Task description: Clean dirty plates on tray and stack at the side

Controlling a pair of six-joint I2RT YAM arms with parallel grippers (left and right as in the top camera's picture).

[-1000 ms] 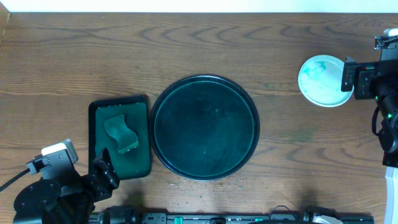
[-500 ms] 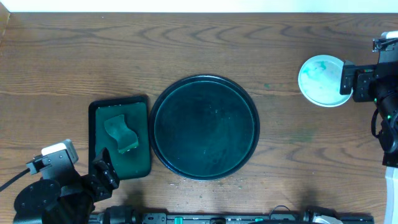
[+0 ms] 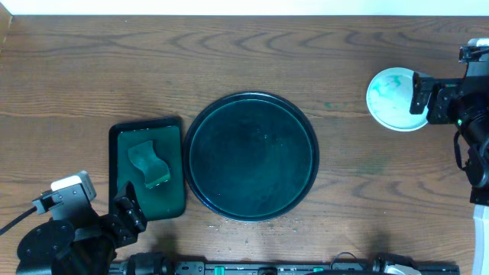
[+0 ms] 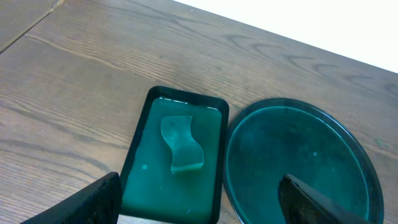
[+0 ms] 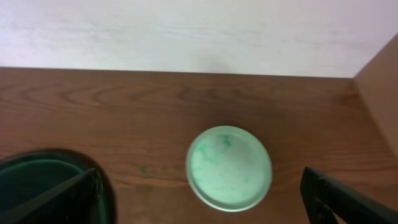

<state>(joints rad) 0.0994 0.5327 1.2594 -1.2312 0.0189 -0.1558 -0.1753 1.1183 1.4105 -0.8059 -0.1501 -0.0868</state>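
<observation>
The large round black-green tray [image 3: 252,156] sits mid-table with nothing on it; it also shows in the left wrist view [image 4: 301,155] and at the left edge of the right wrist view [image 5: 31,177]. A small white plate [image 3: 391,98] with teal smears lies on the wood at the far right, also in the right wrist view [image 5: 229,168]. I cannot tell whether other plates lie under it. My right gripper [image 3: 422,98] is open and empty above the plate's right edge [image 5: 199,177]. My left gripper [image 3: 128,214] is open and empty at the front left [image 4: 199,180].
A smaller rectangular dark green tray [image 3: 173,134] holding a green sponge [image 3: 148,163] stands just left of the round tray; both show in the left wrist view, the tray [image 4: 146,180] and the sponge [image 4: 181,144]. The table's far edge meets a white wall.
My right gripper has shifted slightly left, further over the plate's right edge. The left arm, trays and plate have not moved.
</observation>
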